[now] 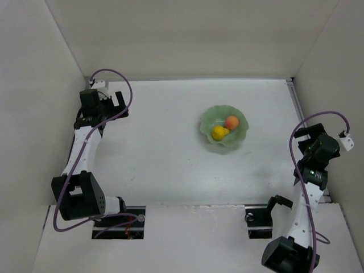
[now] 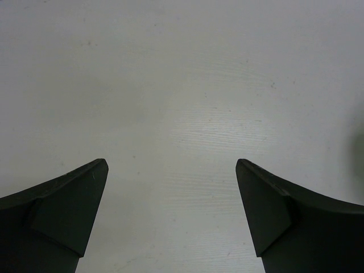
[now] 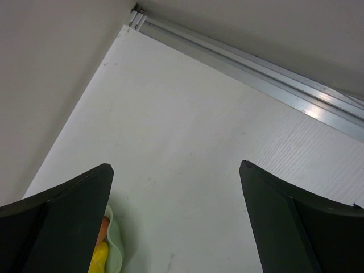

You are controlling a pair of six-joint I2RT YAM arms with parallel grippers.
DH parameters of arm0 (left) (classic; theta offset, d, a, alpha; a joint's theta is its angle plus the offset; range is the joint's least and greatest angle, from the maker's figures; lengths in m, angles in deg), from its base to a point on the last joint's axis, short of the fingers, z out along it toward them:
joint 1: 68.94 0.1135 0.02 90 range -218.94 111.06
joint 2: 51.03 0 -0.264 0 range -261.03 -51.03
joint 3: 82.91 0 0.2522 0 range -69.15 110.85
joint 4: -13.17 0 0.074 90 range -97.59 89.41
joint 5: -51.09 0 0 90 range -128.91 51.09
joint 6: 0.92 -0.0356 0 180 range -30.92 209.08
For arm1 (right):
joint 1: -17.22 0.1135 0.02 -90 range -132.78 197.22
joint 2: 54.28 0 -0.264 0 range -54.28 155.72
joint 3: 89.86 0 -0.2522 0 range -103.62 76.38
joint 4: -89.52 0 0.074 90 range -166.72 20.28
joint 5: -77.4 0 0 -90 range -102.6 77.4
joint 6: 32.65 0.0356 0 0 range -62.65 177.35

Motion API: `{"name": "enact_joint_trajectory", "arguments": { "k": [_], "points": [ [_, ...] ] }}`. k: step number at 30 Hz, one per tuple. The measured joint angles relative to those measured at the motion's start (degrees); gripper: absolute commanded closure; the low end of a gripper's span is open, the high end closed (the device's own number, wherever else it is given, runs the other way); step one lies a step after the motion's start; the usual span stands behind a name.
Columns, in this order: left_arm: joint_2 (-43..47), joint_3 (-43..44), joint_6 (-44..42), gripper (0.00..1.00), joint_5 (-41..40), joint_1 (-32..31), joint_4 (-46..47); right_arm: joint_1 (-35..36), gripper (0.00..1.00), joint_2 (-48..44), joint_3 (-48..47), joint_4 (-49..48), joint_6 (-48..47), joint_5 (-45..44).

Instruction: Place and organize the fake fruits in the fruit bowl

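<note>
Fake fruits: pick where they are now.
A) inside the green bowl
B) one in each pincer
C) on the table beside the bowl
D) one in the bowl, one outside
A: the top view shows the yellow pear and the orange-red peach side by side inside the fruit bowl.

We found this to be a robotics laboratory test cell rather than a home or a shop. A left arm (image 1: 82,151) and a right arm (image 1: 304,210) were bolted side by side at the near edge of a plain white table (image 1: 159,148). Bare pale panels (image 1: 187,34) boxed the table in on three sides, and an aluminium rail (image 3: 256,74) ran along one edge. Purple cables (image 1: 111,70) looped exposed along both arms. A pale green fruit bowl (image 1: 206,126) sat on the work surface.
</note>
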Motion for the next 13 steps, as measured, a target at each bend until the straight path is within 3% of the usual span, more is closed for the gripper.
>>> {"name": "enact_joint_trajectory", "arguments": {
  "k": [13],
  "points": [
    [0.00,-0.07,0.28,0.00,0.74,0.17,-0.57,0.00,0.00,-0.07,0.00,-0.02,0.00,0.61]
  ]
}}
